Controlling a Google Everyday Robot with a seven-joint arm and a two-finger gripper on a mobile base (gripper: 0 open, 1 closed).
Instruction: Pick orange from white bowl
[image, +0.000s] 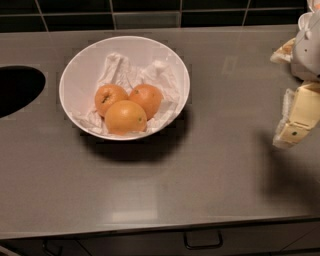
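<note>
The white bowl (75, 75) stands on the grey counter at the upper left of centre, lined with crumpled white paper. Three oranges lie in it. The orange (109, 98) with the dark stem dimple is the left one, touching the other two. A larger paler orange (125, 117) lies in front and a deeper-orange one (147, 98) to its right. My gripper (294, 107) hangs at the far right edge of the view, above the counter, well to the right of the bowl and apart from it. It holds nothing that I can see.
A dark sink opening (17, 90) cuts into the counter at the far left. Dark tiles (150, 12) run along the back. The counter's front edge (150, 225) has a drawer handle (202, 241) below it.
</note>
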